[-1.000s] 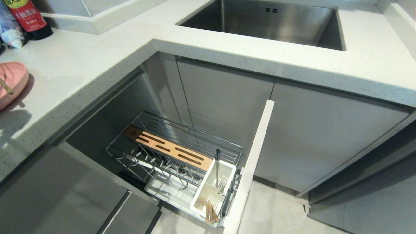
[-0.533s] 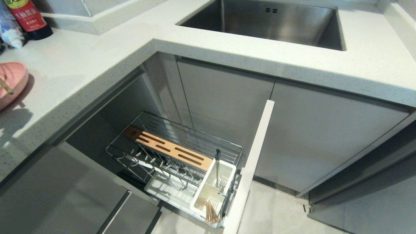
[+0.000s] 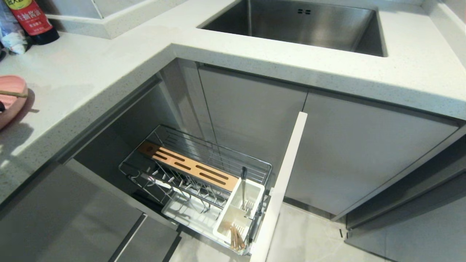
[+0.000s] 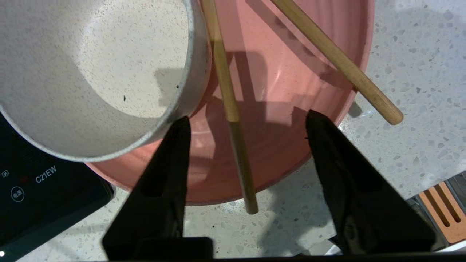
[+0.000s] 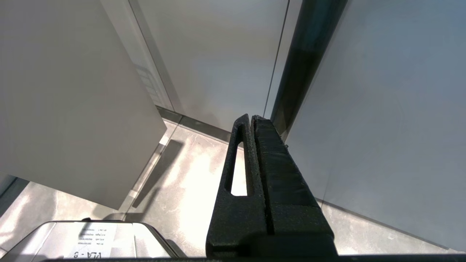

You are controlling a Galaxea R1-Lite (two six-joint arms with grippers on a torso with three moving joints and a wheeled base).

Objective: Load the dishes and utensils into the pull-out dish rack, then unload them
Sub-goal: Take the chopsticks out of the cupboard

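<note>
Presently noted at the left end of the white speckled stone countertop: the large round flat pink plate, carrying the small cream-white speckled bowl and two light wooden chopsticks. Found directly above the plate's near rim: the left gripper, jaws wide, straddling one stick without touching it; nothing held.

Observed below, drawn fully out of the grey cabinet: the chrome wire pull-out dish rack, plate slots vacant. Standing in its white plastic utensil caddy: the slim silver metal fork; lying in the near compartment, further wooden sticks. Right gripper parked low beside the cabinet fronts, jaws pressed together.

Judged as the step in hand: handling of the straddled stick. Cannot tell whether grasp or release.

Recommended for a grasp:
- Lower squarely, keeping the stick centred between the fingers.
- Close near the overhanging end, clear of the bowl wall.
- Lift straight up before travelling, avoiding a drag across the plate.
- Watch the second stick; likely to roll if nudged.
</note>
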